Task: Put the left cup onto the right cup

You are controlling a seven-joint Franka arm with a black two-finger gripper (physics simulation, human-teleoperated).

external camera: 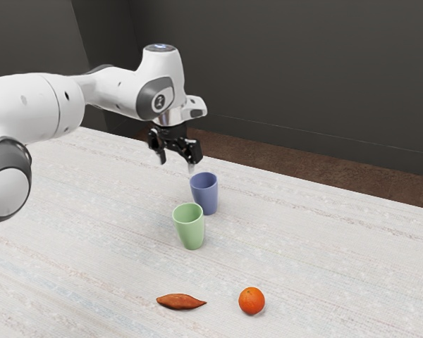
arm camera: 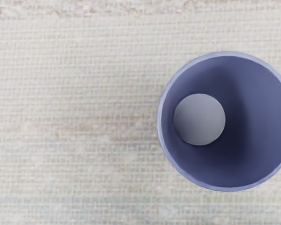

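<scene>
Blue cup [external camera: 204,193] is standing upright on the table [external camera: 324,246] with the green cup [external camera: 189,227] just beside it at 7 o'clock, and the claw [external camera: 175,151] is hanging open and empty above it at 11 o'clock, probably lining up to grab its rim.

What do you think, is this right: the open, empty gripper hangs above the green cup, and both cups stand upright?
Not quite. The gripper hangs above the blue cup, not the green cup; the wrist view looks down into the blue one. The rest holds: it is open and empty, and both cups stand upright.
</scene>
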